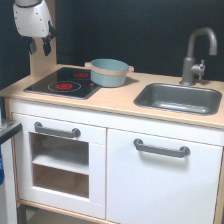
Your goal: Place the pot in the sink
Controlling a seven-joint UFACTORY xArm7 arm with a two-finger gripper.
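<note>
The pot (pixel 109 72) stands on the table (pixel 125 102) beside the stovetop (pixel 65 82), apart from the sink (pixel 179 98); the hand (pixel 39 46) hangs released above, grasping nothing.

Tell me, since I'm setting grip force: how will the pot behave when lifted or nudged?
The pot looks rigid, so it should not flex under the gripper. It appears empty and toy-sized, so probably light. Its wide, low shape sitting flat, partly on the stovetop, suggests it would slide rather than tip or roll.
</note>
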